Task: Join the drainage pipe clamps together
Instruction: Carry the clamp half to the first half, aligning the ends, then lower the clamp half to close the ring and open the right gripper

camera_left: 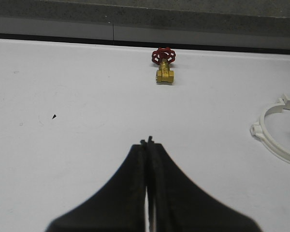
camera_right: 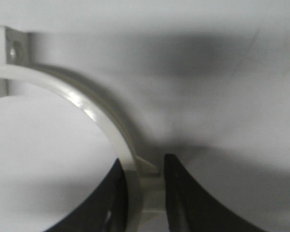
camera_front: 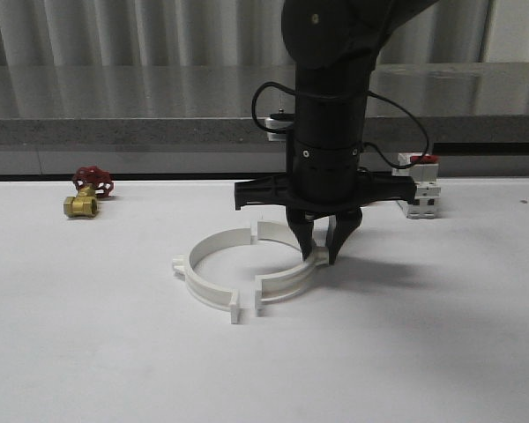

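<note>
Drainage pipe clamps near the middle of the white table (camera_front: 88, 352): two white half-rings lying flat, facing each other as an almost complete ring. Left half-ring (camera_front: 201, 280) curved toward the left edge of the table, with a small tab on its outer side and flat end tabs at both ends. Right half-ring (camera_front: 282, 284) curved toward the right edge, its end tabs just beside those of the left one, with a narrow gap at the front ends and another at the back ends. Right gripper (camera_front: 323, 248) pointing straight down over the outer curve of the right half-ring, fingers only a little apart, one inside the band and one outside. In the right wrist view, white band (camera_right: 102, 126) running between the two dark fingers (camera_right: 183, 198); firmly pinched or only enclosed, cannot tell. Left gripper (camera_left: 148, 143) above bare table surface nearer the left edge, jaws pressed together, nothing between them. Brass valve (camera_front: 86, 194) with red handwheel near the back left of the table, well apart from the ring. White breaker (camera_front: 420, 196) with red switch near the back edge, right of the black arm.
</note>
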